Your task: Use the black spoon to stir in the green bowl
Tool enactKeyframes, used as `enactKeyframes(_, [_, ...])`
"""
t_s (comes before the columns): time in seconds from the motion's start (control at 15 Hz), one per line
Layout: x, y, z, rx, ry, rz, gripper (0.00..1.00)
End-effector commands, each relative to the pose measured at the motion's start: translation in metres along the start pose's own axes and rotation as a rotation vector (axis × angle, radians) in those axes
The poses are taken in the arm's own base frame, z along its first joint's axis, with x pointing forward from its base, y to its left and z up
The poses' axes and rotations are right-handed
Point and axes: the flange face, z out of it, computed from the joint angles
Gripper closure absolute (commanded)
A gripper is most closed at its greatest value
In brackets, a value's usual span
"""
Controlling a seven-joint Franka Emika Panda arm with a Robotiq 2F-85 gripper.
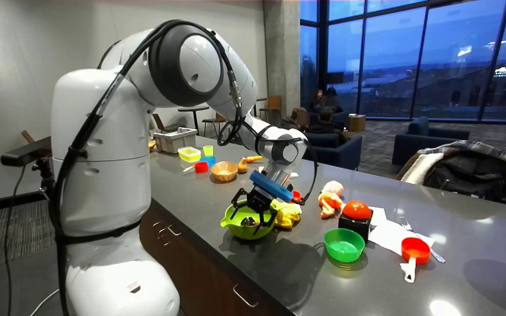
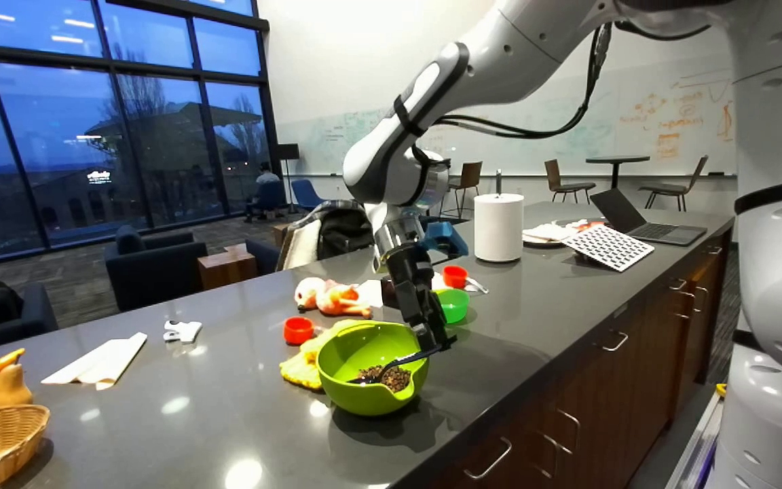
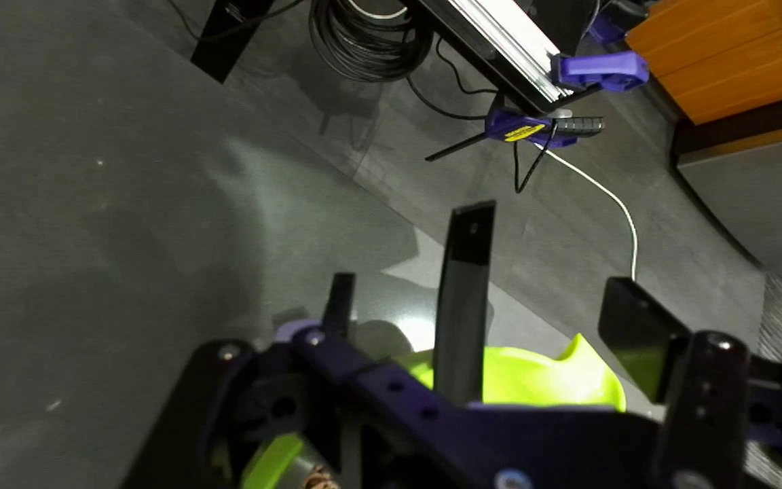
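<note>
The green bowl (image 1: pixel 242 231) stands near the counter's edge and also shows in an exterior view (image 2: pixel 364 402) and the wrist view (image 3: pixel 540 380). It holds small brown bits (image 2: pixel 396 377). The black spoon (image 2: pixel 401 360) leans in the bowl, its head among the bits and its handle out over the rim. My gripper (image 1: pixel 246 218) is low over the bowl, pointing down. In the wrist view the gripper (image 3: pixel 479 292) is open, one finger on each side of the spoon's handle (image 3: pixel 462 305), with gaps visible on both sides. The lower handle is hidden behind the gripper.
A yellow cloth (image 1: pixel 286 216) lies against the bowl's far side. A darker green cup (image 1: pixel 344 246), a black box with a red dome (image 1: pixel 356 217), a red scoop (image 1: pixel 415 251) and a pink doll (image 1: pixel 330 199) stand nearby. A wicker basket (image 1: pixel 224 171) stands farther along the counter.
</note>
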Motion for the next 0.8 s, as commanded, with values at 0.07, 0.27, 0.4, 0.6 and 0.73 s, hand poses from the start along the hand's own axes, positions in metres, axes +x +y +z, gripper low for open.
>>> enactKeyframes(0.07, [-0.002, 0.002, 0.001, 0.035, 0.019, -0.013, 0.47])
enactKeyframes(0.27, [-0.002, 0.002, -0.001, 0.035, 0.013, -0.01, 0.7])
enactKeyframes(0.4, [-0.001, 0.0, -0.003, 0.032, 0.003, -0.005, 0.86])
enactKeyframes(0.6, [0.0, -0.006, -0.011, 0.038, -0.04, 0.016, 1.0])
enactKeyframes(0.73, [0.0, -0.015, -0.021, 0.042, -0.079, 0.04, 1.0])
